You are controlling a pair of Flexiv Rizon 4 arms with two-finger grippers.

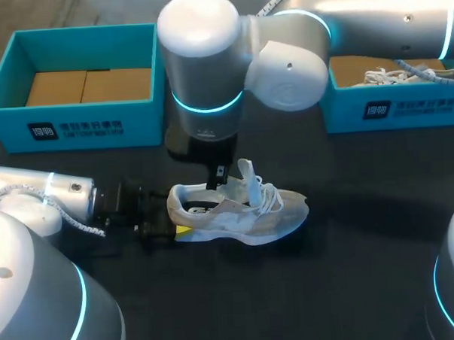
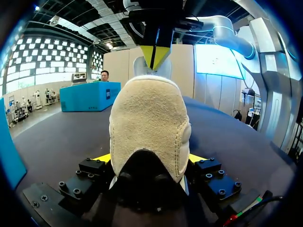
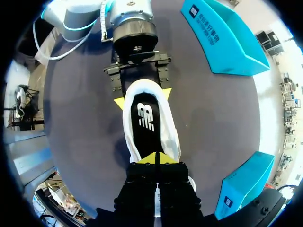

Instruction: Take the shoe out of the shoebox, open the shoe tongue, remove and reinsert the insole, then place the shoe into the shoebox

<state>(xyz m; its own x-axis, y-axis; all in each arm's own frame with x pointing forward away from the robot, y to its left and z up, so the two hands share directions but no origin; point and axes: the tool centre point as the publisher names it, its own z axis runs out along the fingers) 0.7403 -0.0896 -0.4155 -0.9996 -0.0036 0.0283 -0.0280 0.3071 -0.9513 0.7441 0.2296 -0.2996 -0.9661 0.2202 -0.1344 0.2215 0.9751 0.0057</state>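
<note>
Lying on its sole mid-table, the shoe points its toe to the robot's right, heel toward the left arm. The table is dark. The left gripper pinches the heel from both sides. In the left wrist view its yellow fingertips sit against the tan suede on either side, low near the sole. The right arm comes in from the upper right and hangs straight down over the shoe's opening. The right gripper has its tips pressed together, w/ nothing visibly caught between them, and points down just above the opening at the tongue end. The tongue stands up, w/ the laces loose around it. The black insole lies flat inside the shoe. A teal box sits at the back left, showing a brown cardboard floor. Another teal box at the back right holds a second shoe.
</note>
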